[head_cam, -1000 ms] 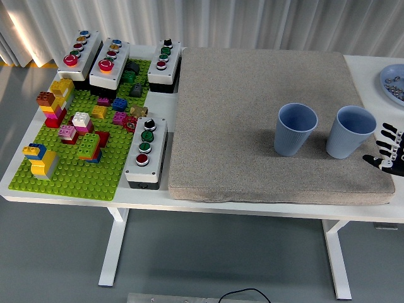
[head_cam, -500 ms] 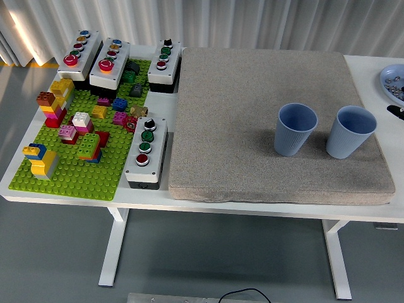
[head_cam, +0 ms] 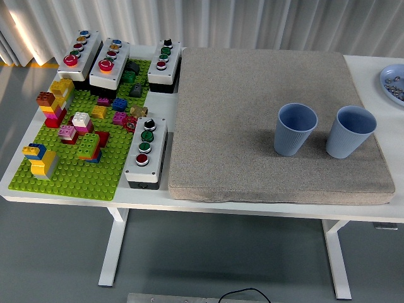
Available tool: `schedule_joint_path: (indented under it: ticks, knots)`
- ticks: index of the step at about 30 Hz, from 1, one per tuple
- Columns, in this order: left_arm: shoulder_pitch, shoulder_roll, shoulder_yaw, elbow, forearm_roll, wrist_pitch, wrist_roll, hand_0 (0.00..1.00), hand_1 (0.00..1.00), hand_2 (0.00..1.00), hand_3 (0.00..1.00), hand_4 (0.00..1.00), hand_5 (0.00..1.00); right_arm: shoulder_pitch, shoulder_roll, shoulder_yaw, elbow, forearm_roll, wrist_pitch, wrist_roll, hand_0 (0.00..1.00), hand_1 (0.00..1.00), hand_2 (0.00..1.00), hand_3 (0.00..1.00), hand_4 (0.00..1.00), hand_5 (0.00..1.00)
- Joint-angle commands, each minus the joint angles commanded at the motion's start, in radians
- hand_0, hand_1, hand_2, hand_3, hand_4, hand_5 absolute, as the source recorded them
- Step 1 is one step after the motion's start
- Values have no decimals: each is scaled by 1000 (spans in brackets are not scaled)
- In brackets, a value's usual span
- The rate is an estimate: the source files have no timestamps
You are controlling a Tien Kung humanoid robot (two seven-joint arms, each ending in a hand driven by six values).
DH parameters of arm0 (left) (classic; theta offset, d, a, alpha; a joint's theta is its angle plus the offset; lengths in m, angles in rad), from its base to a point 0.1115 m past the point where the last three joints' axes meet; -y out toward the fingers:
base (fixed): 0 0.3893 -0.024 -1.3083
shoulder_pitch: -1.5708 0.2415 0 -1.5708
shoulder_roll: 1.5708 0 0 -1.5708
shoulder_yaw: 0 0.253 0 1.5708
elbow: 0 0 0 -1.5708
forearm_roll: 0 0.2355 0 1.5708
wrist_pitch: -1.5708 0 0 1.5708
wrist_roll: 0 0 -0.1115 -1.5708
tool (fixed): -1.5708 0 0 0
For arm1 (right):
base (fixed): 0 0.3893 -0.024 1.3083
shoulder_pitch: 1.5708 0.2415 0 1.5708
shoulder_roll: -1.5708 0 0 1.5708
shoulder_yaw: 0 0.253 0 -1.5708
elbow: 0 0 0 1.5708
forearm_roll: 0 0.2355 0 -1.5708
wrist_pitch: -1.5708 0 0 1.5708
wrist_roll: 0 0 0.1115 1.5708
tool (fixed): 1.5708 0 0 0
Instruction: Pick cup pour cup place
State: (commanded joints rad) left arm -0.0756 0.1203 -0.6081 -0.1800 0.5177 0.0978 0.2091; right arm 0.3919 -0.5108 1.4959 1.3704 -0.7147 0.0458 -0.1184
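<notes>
Neither hand in frame, so no read on finger state for either arm; can't give positions relative to a hand, using the mat instead. Near edge: grey mat [head_cam: 265, 126] covers most of the white table [head_cam: 76, 197], front lip just inside the table edge. On its right part, two blue ribbed cups, both upright, side by side, close but apart: left cup [head_cam: 295, 129] and right cup [head_cam: 350, 131], the right one near the mat's right edge. Both look empty from this angle, though the bottoms are in shade, not certain. Further back right, a blue plate [head_cam: 392, 84] with small bits on it, cut off by the frame. Off to the left, green brick baseplate [head_cam: 76, 170] and button boxes [head_cam: 146, 152], irrelevant. Judgement: pick step not started, or cycle already finished; can't tell which. Next move needs an arm to come in, likely from the right, fingers spread, side grasp on the right cup mid-body, clearing its neighbour.
</notes>
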Motion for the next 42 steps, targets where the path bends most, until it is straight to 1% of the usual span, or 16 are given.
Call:
schedule_joint_path:
  ticks: [4, 5, 7, 9, 10, 11, 16, 17, 19, 22, 25, 28, 29, 33, 41, 42]
  knots:
    - [-2, 0, -1, 0, 1, 0, 0, 730, 771, 821, 675, 505, 953, 22, 8, -11, -18, 125, -21, -10, 946, 916, 980, 968, 854, 548]
    - [-2, 0, 0, 0, 1, 0, -1, 730, 772, 821, 674, 506, 955, 23, 9, -12, -19, 135, -25, -10, 947, 913, 975, 947, 850, 775]
    - [-3, 0, -5, 0, 6, 0, 0, 730, 772, 821, 674, 506, 955, 30, 12, -13, -23, 166, -47, -7, 947, 913, 975, 947, 850, 775]
    - [-4, 0, -4, 0, 7, -1, 0, 730, 772, 821, 674, 506, 955, 35, 14, -14, -26, 200, -86, 3, 947, 913, 975, 947, 850, 775]
    - [-4, 0, -5, 0, 7, 0, 0, 730, 772, 821, 674, 506, 955, 38, 15, -16, -27, 221, -119, 15, 947, 913, 975, 947, 850, 775]
    - [-4, 0, -5, 0, 7, 0, 0, 730, 772, 821, 674, 505, 954, 39, 16, -17, -28, 228, -137, 19, 946, 910, 973, 944, 849, 907]
    - [-5, 1, -1, 0, 5, -1, -1, 730, 772, 821, 674, 505, 954, 54, 30, -27, -42, 266, -238, 59, 946, 910, 973, 944, 849, 907]
    - [-5, 1, 1, 0, 3, -1, -1, 730, 772, 821, 673, 504, 953, 57, 34, -32, -44, 269, -272, 77, 949, 906, 972, 943, 844, 998]
    - [-5, 0, 3, 0, 2, -2, -1, 730, 772, 821, 673, 504, 953, 62, 41, -38, -49, 269, -326, 108, 949, 906, 972, 943, 844, 998]
    - [-6, 0, 7, 0, 0, -2, -1, 730, 772, 821, 673, 504, 953, 62, 47, -45, -55, 266, -371, 137, 949, 906, 972, 943, 844, 998]
    - [-7, 1, 7, 0, 1, -2, -1, 730, 771, 821, 673, 503, 952, 57, 49, -52, -54, 264, -372, 149, 945, 896, 970, 941, 831, 998]
    - [-6, 0, 7, 0, 2, -2, -1, 730, 771, 821, 673, 503, 952, 51, 54, -66, -59, 238, -349, 138, 945, 896, 970, 941, 831, 998]
    - [-6, 0, 7, 0, 2, -2, -1, 729, 771, 821, 673, 503, 952, 51, 56, -68, -61, 234, -347, 137, 937, 870, 946, 919, 830, 939]
    - [-4, 0, 9, 0, 1, -2, -1, 729, 771, 821, 673, 503, 952, 48, 67, -83, -81, 220, -330, 132, 937, 870, 946, 919, 830, 939]
    - [-5, 1, 15, 0, -2, -2, -3, 729, 771, 821, 673, 503, 952, 51, 70, -94, -93, 195, -310, 115, 934, 864, 940, 908, 817, 906]
    - [-6, 1, 16, 0, -3, -2, -3, 729, 772, 821, 673, 503, 953, 52, 70, -95, -94, 189, -306, 113, 929, 851, 925, 886, 799, 841]
